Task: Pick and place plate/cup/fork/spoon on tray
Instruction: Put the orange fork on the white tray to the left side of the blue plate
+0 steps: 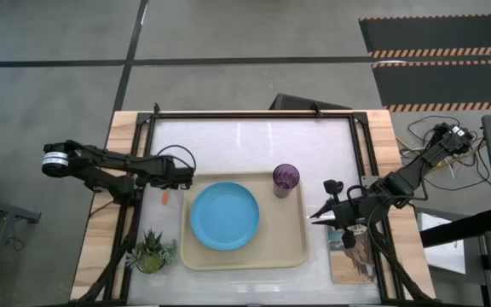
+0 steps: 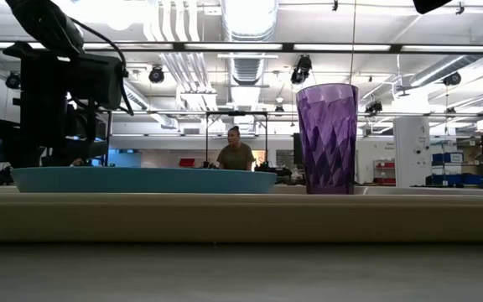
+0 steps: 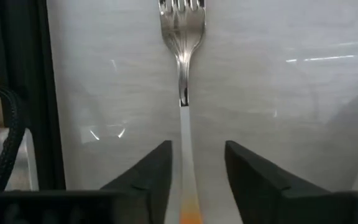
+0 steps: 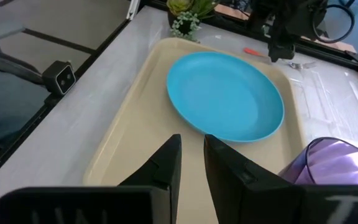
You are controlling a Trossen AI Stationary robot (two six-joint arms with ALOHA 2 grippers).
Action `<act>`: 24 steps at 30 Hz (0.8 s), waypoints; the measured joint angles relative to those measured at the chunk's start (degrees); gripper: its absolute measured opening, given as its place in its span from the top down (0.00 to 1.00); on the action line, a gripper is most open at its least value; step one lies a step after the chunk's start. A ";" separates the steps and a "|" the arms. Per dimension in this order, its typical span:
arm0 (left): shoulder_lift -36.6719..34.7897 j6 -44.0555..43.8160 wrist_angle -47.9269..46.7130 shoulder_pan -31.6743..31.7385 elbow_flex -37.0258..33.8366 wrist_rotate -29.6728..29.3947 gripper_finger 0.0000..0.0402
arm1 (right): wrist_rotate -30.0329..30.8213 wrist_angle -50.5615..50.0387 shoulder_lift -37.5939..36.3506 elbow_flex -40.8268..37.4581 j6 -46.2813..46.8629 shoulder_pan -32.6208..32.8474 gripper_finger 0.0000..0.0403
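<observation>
**Left arm lining up on the fork**

Left jaws (image 3: 194, 177) are standing open, straddling the fork (image 3: 183, 74) handle on the surface, gripping nothing. Right jaws (image 4: 191, 163) are hanging slightly open, empty, beside the tray (image 1: 295, 243). Plate (image 1: 224, 216) and cup (image 1: 285, 179) are sitting on the tray, so cutlery looks next.

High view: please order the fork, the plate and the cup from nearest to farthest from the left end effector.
1. The fork, on the table directly under the left end effector, just outside the tray's left rim.
2. The plate, on the tray's left-centre part.
3. The cup, upright in the tray's far right corner.
</observation>
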 joint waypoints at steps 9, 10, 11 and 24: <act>0.00 -0.20 0.36 0.28 -1.16 -5.51 0.61 | 0.02 -0.23 0.02 0.00 0.02 0.00 0.85; 0.00 -0.40 0.85 0.28 -1.62 -5.51 0.62 | 0.04 -0.37 0.02 0.00 0.04 0.00 0.85; 0.00 -0.81 1.68 0.28 -2.27 -5.47 0.64 | 0.04 -0.47 0.02 0.00 0.07 0.00 0.85; -0.02 -2.17 5.98 0.22 -3.49 -6.17 0.98 | 0.22 -1.13 0.02 0.00 0.89 0.00 0.85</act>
